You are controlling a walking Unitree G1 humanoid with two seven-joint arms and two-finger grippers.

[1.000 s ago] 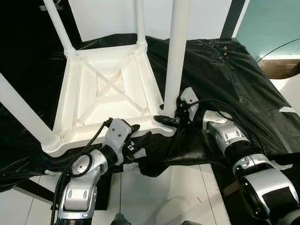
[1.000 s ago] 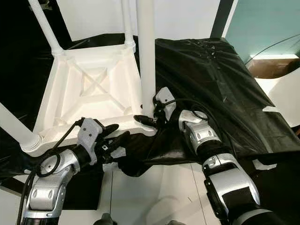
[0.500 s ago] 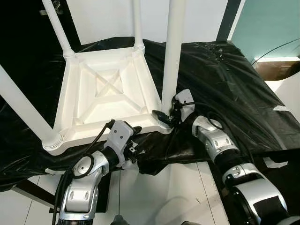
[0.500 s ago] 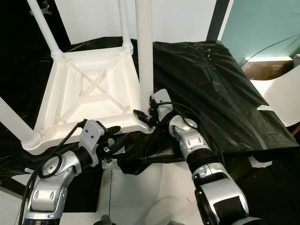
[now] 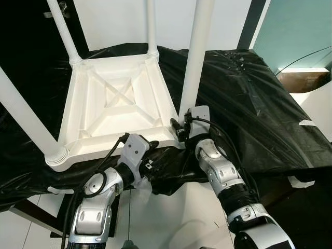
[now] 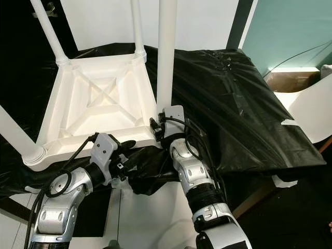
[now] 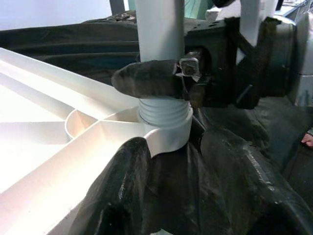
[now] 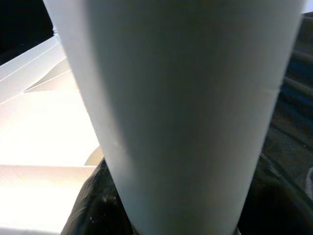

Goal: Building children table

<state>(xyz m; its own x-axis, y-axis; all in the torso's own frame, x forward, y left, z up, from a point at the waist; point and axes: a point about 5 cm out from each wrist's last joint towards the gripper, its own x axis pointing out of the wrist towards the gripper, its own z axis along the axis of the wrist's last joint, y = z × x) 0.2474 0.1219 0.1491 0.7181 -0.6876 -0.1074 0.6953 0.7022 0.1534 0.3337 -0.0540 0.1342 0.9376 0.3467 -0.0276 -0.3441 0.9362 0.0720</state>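
Observation:
The white children's table lies upside down on a black cloth, with its legs pointing up. My right gripper is shut on the base of the near-right leg, just above the threaded collar in the corner socket. One of its black fingers crosses the front of the leg, and the same leg looms close in the right wrist view. My left gripper is open at the table's front edge, beside that corner. Its fingers are spread over bunched cloth.
Three other white legs rise at the near left, far left and far middle. The black cloth drapes right to the surface edge. White floor lies below. A cardboard box and a white curved object stand at the right.
My right forearm has swung from the right side round to the front of the leg, still shut on its base. The left gripper stays at the front edge.

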